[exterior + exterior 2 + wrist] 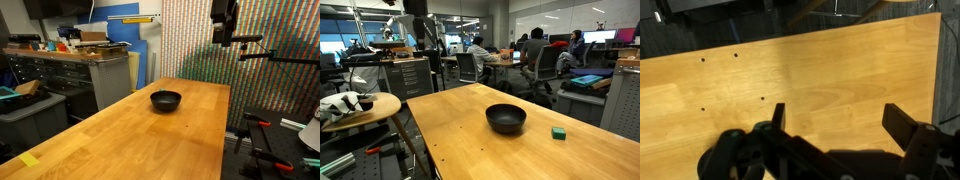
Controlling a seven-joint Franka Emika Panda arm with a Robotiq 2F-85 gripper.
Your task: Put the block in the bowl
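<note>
The black bowl (166, 100) stands on the wooden table (150, 140) and shows in both exterior views (506, 118). A small green block (559, 132) lies on the table a little beside the bowl; both exterior views show it. My gripper (224, 40) hangs high above the table's far end, well away from bowl and block. In the wrist view the gripper (840, 120) is open and empty, with only bare wood (820, 60) between its two fingers. The bowl's edge shows at the lower left of the wrist view, partly hidden behind the gripper; the block does not appear there.
A strip of yellow tape (30, 158) lies near a table corner. A round side table (360, 105) with white items stands beside the table. A camera stand (270, 55) and a cabinet (100, 75) stand around it. People sit at desks (535, 55) behind.
</note>
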